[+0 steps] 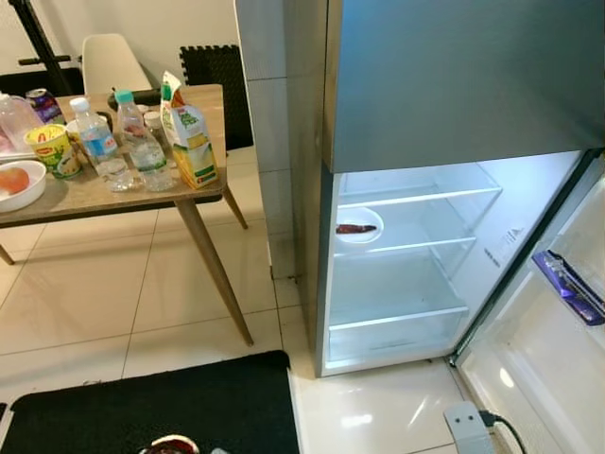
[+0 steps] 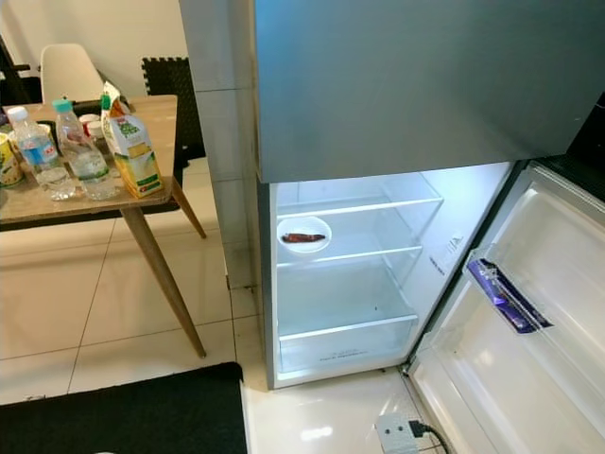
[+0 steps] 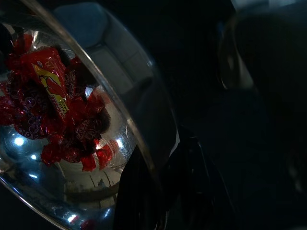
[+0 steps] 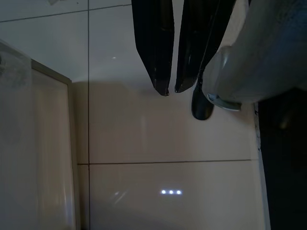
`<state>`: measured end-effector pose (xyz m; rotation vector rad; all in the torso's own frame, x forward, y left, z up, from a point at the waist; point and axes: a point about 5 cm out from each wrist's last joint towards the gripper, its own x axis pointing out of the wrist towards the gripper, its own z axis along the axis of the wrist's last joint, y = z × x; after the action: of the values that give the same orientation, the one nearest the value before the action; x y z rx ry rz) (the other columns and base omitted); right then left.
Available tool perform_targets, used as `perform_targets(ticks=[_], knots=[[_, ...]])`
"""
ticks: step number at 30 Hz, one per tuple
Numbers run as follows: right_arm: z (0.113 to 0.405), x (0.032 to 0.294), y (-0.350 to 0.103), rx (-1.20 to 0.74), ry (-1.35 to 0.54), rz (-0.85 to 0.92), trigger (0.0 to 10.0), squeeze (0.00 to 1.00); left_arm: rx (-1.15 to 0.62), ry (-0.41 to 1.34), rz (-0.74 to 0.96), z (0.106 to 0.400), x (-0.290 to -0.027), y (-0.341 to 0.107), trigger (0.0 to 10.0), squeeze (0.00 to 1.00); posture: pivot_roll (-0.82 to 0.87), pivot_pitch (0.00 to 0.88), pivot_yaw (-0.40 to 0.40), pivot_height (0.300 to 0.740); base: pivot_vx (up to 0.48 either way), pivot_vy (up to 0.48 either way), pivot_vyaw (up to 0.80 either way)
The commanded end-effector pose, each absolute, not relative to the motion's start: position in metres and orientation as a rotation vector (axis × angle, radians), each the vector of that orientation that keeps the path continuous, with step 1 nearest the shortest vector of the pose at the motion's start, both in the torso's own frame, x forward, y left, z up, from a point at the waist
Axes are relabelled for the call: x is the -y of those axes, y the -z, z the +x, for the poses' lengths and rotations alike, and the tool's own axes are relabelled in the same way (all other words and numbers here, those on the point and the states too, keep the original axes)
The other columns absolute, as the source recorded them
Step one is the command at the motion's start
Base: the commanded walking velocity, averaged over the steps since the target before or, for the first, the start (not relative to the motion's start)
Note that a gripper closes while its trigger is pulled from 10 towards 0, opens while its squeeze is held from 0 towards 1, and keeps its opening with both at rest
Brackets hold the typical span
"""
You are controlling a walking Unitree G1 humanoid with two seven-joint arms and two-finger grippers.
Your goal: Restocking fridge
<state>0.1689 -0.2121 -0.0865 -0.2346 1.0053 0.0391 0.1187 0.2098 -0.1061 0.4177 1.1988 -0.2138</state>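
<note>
The fridge (image 1: 397, 284) stands open with lit, mostly bare shelves. On its middle shelf sits a white plate (image 1: 358, 226) with a dark reddish piece of food. In the left wrist view my left gripper (image 3: 160, 167) is shut on the rim of a shiny metal bowl (image 3: 29, 163) that holds red-wrapped candies (image 3: 48, 105). A sliver of that bowl (image 1: 170, 445) shows low down over the black mat. My right gripper (image 4: 171, 91) hangs shut over pale floor tiles, holding nothing.
The fridge door (image 1: 558, 369) swings out to the right, with a purple packet (image 1: 567, 286) in its rack. To the left, a wooden table (image 1: 95, 194) carries a juice carton (image 1: 192, 142), water bottles (image 1: 97, 144), a noodle cup (image 1: 54, 149) and a white bowl (image 1: 19, 184). Part of my right arm shows by the door.
</note>
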Motion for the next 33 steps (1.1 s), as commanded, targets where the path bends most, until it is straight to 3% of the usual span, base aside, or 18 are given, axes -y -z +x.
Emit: perform_targets(ticks=[1, 33], knots=[[0.167, 0.212, 0.088, -1.017, -0.024, -0.227, 10.0, 0.00, -1.196, 0.203, 0.420, 0.119, -0.212, 0.106, 10.0, 0.00, -0.05, 0.000, -0.001, 0.740, 0.000, 0.000, 0.00], [0.169, 0.207, 0.087, -1.012, -0.071, -0.217, 10.0, 0.00, -1.241, 0.228, 0.392, 0.108, -0.209, 0.109, 10.0, 0.00, -0.03, 0.000, -0.009, 0.740, 0.000, 0.000, 0.00]])
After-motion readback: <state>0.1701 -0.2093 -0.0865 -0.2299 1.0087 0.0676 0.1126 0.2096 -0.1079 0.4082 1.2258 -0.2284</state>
